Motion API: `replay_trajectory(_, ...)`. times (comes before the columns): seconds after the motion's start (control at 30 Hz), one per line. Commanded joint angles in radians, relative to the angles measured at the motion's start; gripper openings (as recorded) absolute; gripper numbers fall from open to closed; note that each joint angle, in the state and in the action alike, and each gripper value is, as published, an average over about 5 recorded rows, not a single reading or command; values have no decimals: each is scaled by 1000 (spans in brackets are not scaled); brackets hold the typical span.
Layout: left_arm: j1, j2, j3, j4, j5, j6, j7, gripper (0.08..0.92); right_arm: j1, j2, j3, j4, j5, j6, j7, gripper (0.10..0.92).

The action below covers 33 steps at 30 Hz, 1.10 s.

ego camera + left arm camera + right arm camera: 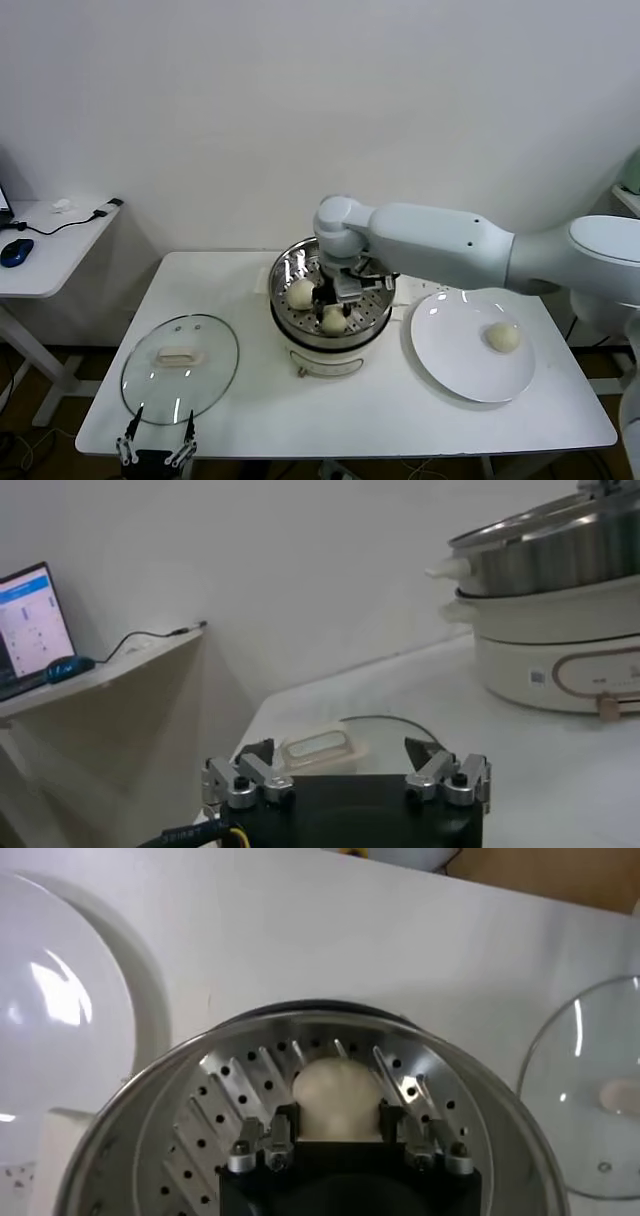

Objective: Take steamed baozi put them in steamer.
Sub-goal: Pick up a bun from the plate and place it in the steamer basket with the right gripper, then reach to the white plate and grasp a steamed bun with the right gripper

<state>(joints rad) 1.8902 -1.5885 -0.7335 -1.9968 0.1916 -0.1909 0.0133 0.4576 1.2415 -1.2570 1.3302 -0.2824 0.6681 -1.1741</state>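
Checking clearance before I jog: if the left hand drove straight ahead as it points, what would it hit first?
Probably the wall behind the table or the table's far part, past the round glass lid lying before the left hand; depth is uncertain.

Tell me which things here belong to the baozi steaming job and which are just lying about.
Part of the job:
- steamer
- baozi in the steamer, and a second between the right gripper fingers
- baozi on the plate
- white plate

Lying about:
- glass lid, off to the side
- left gripper, open, parked at the table's front edge
- computer mouse on the side desk
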Motion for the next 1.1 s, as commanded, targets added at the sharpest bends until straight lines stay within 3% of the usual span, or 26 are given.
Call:
replay_trajectory(0.03,3,1,-2,4,-2,-4,-1,823,-25,16,-1,-10,3,-2,-2,562)
replay_trajectory(0.33,4,2,-1,6,-1,-6,-1,823,5,-5,54,-12,5,13,-39,789)
replay_trajectory(0.63,11,-1,1,0,-1,-18,-3,823,144,-133,89,-97,71,-28,19,823)
replay_trajectory(0.7,11,-1,1,-6,-2,-18,-3,823,194,-175,47,-153,149,-102,80,823)
replay_trajectory(0.83,10,-8,4,-27,-1,-12,-1,823,299,-270,-133,-220,441,-376,186,823)
replay_trajectory(0.97,7,-17,10,-46,3,-6,0,823,321,-399,-218,-180,665,-659,201,823)
replay_trajectory(1.1,13,-18,22,-64,2,2,1,823,240,-548,-189,-114,765,-873,217,823)
